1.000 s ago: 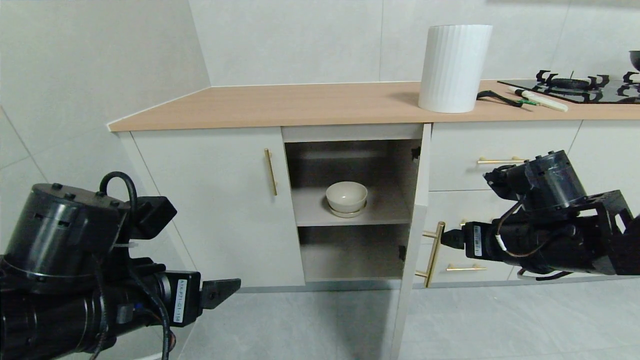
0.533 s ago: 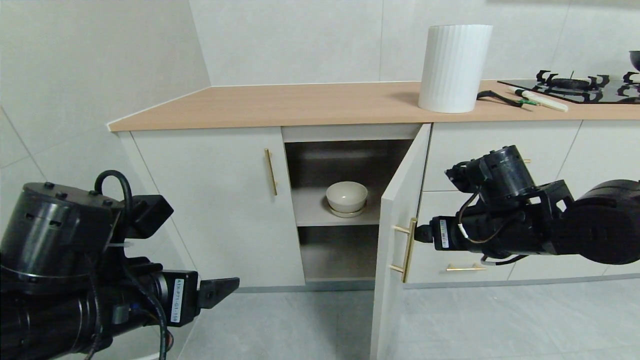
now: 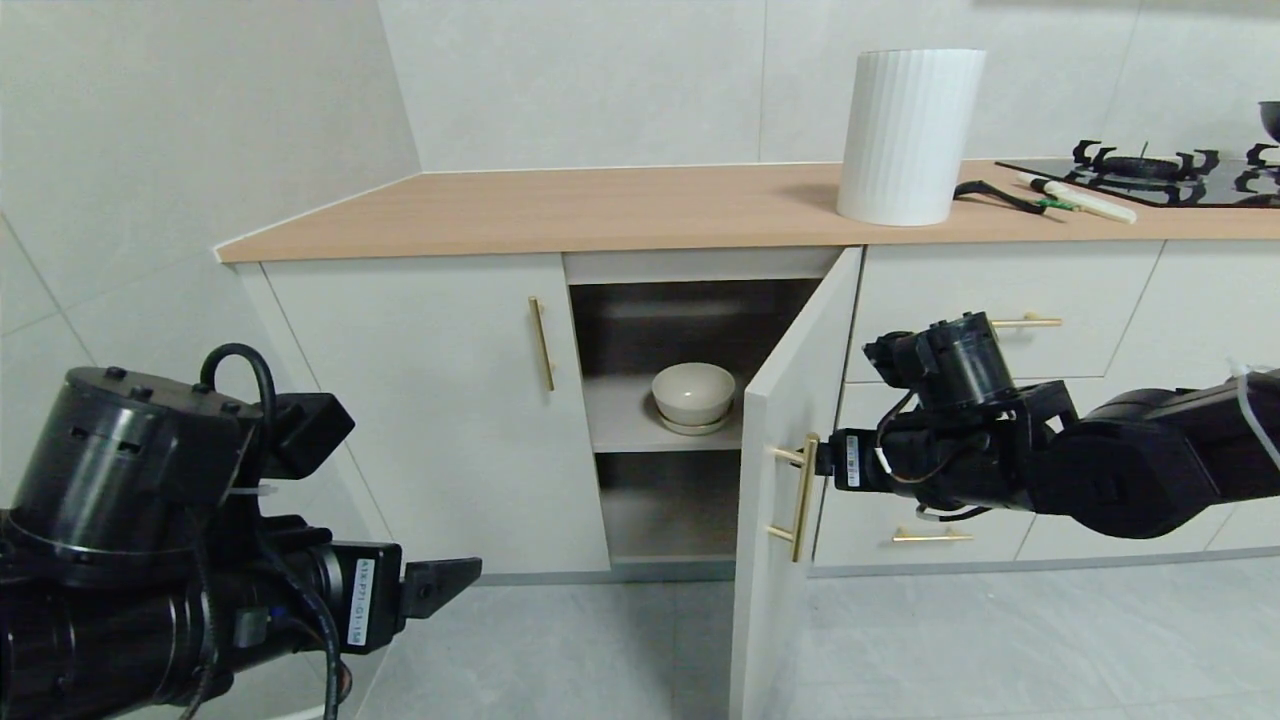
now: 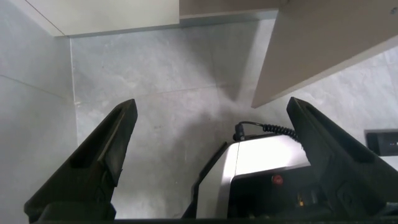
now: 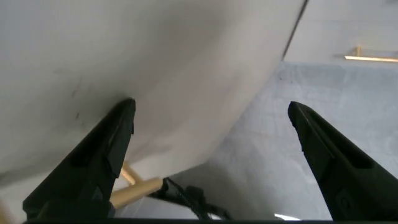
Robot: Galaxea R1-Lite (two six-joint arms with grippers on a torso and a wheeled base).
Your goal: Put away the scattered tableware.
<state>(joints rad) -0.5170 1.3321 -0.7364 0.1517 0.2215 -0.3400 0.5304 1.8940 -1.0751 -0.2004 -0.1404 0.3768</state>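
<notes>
A beige bowl (image 3: 693, 393) sits on a small plate (image 3: 693, 427) on the middle shelf of the open cabinet. The cabinet door (image 3: 780, 480) stands half swung in, its gold handle (image 3: 800, 497) facing out. My right gripper (image 3: 822, 462) is at the door's outer face beside the top of the handle. In the right wrist view the right gripper (image 5: 211, 109) is open, the door (image 5: 155, 74) close ahead and the handle (image 5: 134, 190) by one finger. My left gripper (image 3: 445, 580) hangs low at the left, open above the floor (image 4: 211, 109).
A tall white ribbed container (image 3: 908, 135) stands on the wooden counter (image 3: 560, 210), with utensils (image 3: 1075, 198) and a gas hob (image 3: 1150, 170) to its right. Drawers with gold handles (image 3: 1000, 322) lie behind the right arm. A closed door (image 3: 430, 400) is left of the opening.
The cabinet door has swung from fully open toward shut, now covering the right part of the opening. My right arm has moved left with it. The left arm stayed put.
</notes>
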